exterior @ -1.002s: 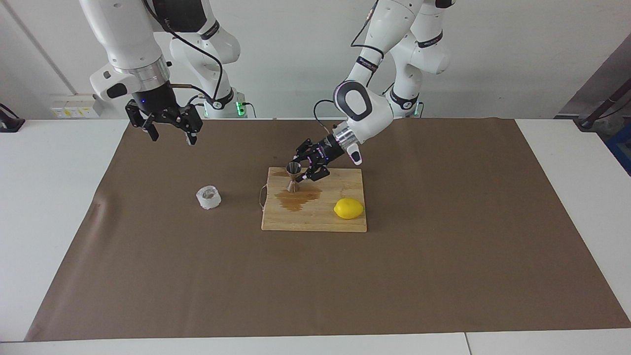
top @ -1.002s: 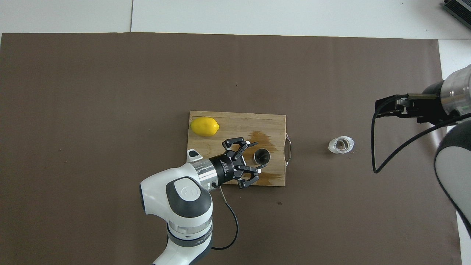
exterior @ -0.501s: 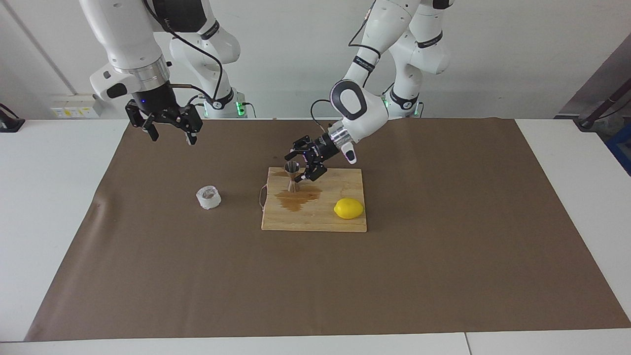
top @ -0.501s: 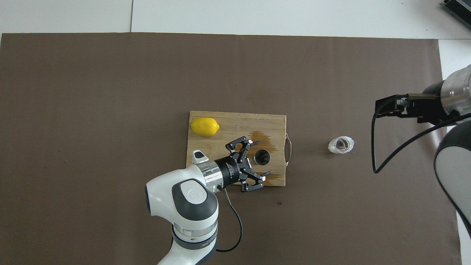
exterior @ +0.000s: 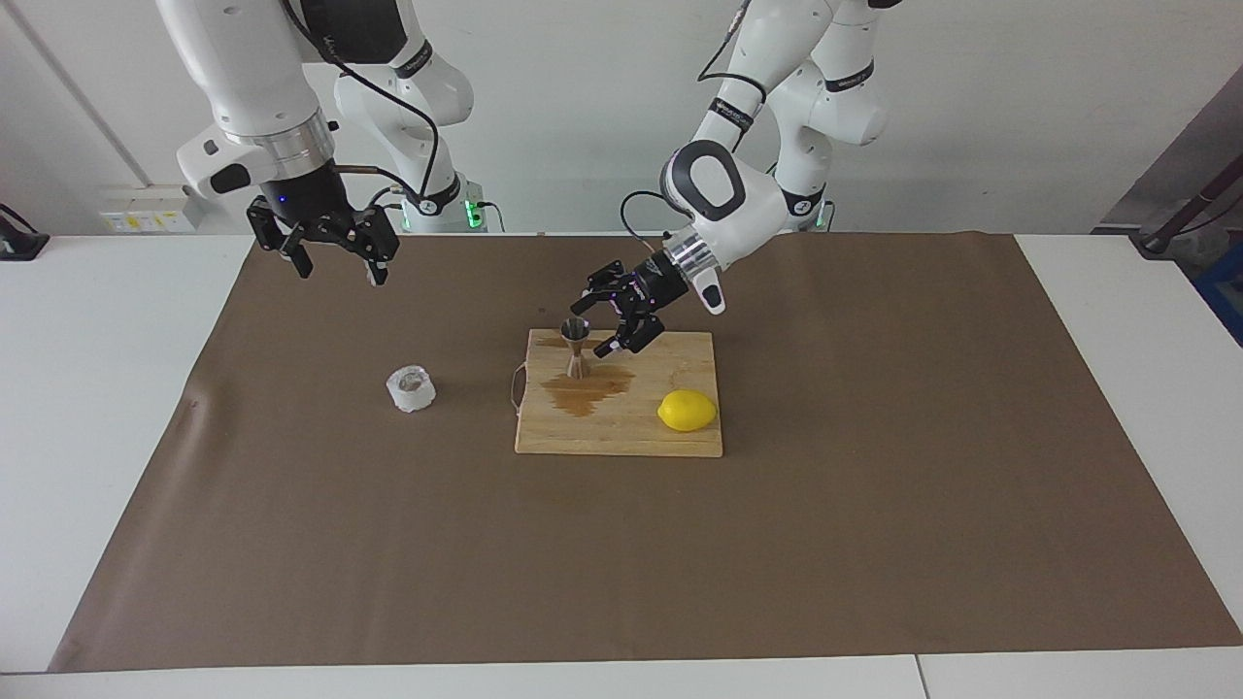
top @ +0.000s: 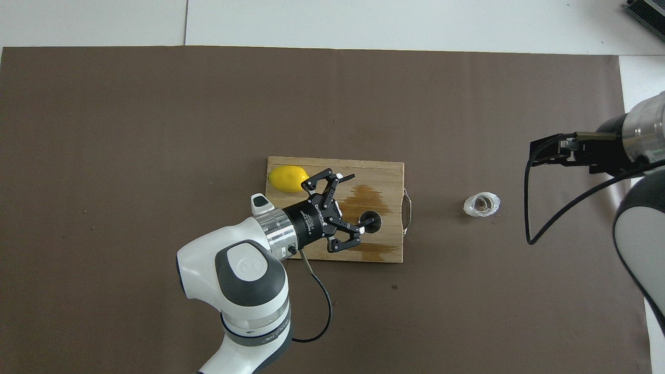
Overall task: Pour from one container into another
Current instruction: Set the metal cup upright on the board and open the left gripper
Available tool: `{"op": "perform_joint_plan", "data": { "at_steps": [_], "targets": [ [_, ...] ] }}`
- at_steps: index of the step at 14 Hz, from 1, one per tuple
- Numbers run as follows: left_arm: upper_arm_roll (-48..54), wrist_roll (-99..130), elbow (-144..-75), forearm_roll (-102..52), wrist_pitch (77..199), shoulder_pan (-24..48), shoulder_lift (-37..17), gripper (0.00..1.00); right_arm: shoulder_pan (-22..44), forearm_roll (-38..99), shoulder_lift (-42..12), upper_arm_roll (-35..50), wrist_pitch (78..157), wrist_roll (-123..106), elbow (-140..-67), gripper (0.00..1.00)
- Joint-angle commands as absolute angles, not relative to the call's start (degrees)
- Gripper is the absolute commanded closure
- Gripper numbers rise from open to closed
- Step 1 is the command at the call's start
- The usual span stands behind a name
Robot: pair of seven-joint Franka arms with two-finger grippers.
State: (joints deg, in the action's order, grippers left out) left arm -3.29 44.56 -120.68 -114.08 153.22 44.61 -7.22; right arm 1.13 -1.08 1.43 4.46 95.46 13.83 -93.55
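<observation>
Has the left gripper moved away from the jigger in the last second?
Yes. The left gripper, open, has lifted and drawn back from the jigger toward the lemon end of the cutting board; the jigger stands where it was.

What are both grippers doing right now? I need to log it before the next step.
Left gripper: open, holding nothing, beside the jigger.
Right gripper: open, empty, waiting in the air.
</observation>
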Motion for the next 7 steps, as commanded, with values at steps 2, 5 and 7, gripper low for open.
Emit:
{"op": "perform_joint_plan", "data": {
  "at_steps": [2,5,7],
  "targets": [
    [-3.4,45.4,-120.2,-104.8,152.8,41.6,-6.3,0.00,0.2,0.4,1.0,4.8,94.4,12.7,-92.5,0.00],
    [-3.6,45.4,-119.8,-92.4,148.3,38.2,-6.4,0.00,0.2,0.4,1.0,4.8,94.5,12.7,-92.5,0.00],
    [-3.8,45.4,-119.8,-84.4,142.6,35.3,-6.1,0.00,-0.2,0.4,1.0,4.8,94.7,12.5,-92.5,0.00]
  ]
}}
